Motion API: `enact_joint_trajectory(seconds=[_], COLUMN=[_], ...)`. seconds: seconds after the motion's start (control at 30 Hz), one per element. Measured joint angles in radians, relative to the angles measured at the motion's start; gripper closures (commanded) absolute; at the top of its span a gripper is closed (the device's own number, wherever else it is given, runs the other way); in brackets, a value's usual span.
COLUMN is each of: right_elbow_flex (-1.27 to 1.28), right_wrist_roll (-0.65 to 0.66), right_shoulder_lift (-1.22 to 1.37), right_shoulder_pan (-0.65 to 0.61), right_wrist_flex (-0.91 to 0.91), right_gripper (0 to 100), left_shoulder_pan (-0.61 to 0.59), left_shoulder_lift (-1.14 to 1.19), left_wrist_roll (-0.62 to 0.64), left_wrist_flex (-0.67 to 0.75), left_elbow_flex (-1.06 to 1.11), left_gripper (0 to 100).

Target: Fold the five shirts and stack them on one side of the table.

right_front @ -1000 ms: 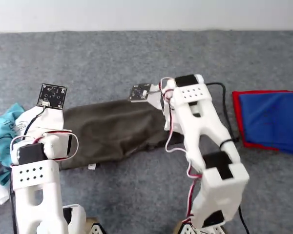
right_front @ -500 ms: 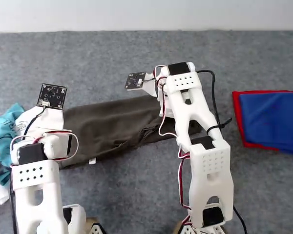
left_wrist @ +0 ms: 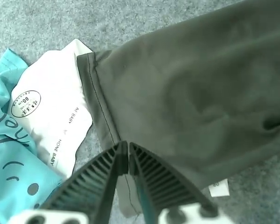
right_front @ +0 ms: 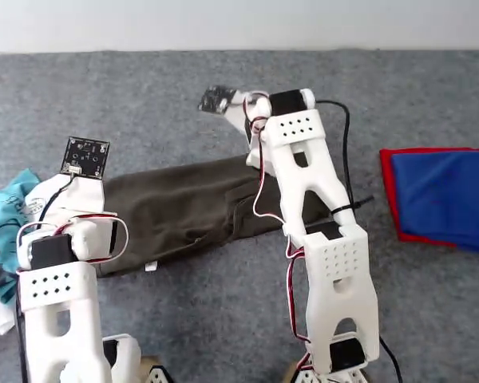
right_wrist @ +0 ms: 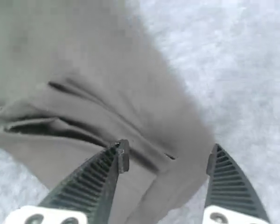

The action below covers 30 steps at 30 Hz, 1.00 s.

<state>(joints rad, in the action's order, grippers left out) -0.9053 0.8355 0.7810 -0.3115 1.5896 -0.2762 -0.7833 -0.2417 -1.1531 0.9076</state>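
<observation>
A dark olive shirt (right_front: 184,203) lies stretched across the middle of the grey table (right_front: 144,88). My left gripper (left_wrist: 125,151) is shut above its hem at the left end, next to a white and teal shirt (left_wrist: 46,112). My right gripper (right_wrist: 168,156) hangs open above the olive shirt's (right_wrist: 84,84) right part, holding nothing. In the high view the right arm (right_front: 303,167) reaches over that end of the shirt. A blue shirt (right_front: 447,191) lies folded on a red one (right_front: 389,199) at the right side.
Crumpled teal and white shirts (right_front: 4,215) are piled at the left edge beside the left arm (right_front: 60,287). Bare grey cloth runs along the back of the table and between the olive shirt and the folded stack.
The right arm has risen and swung toward the back of the table. The olive shirt's right end now lies flatter and reaches farther right. The left arm has stayed put.
</observation>
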Motion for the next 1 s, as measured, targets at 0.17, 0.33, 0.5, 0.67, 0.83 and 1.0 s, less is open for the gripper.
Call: enact_joint_trajectory(seconds=[0.17,0.33,0.5,0.67,0.83,1.0], right_elbow_flex=[-0.117,-0.132,0.077,0.351,0.417,0.423], right_wrist_roll=[-0.031,-0.044,-0.057,-0.055,-0.063,-0.063], right_shoulder_lift=[0.002,-0.003,-0.133,-0.275,-0.258,-0.129], right_shoulder_pan=[0.008,0.012,0.002,-0.078,-0.137,-0.163], right_wrist_flex=[0.133,0.164,0.164,0.164,0.095,-0.049], right_gripper=[99.5,99.1,99.1,99.1,99.1,99.1], left_shoulder_pan=[0.0,0.0,0.0,0.0,0.0,0.0], left_shoulder_lift=[0.0,0.0,0.0,0.0,0.0,0.0], left_wrist_roll=[-0.003,-0.006,-0.006,-0.006,-0.006,-0.006], left_wrist_flex=[-0.02,-0.048,-0.077,-0.094,-0.097,-0.097], left_elbow_flex=[0.0,-0.04,-0.083,-0.084,-0.084,-0.084], left_gripper=[98,98,98,98,98,98])
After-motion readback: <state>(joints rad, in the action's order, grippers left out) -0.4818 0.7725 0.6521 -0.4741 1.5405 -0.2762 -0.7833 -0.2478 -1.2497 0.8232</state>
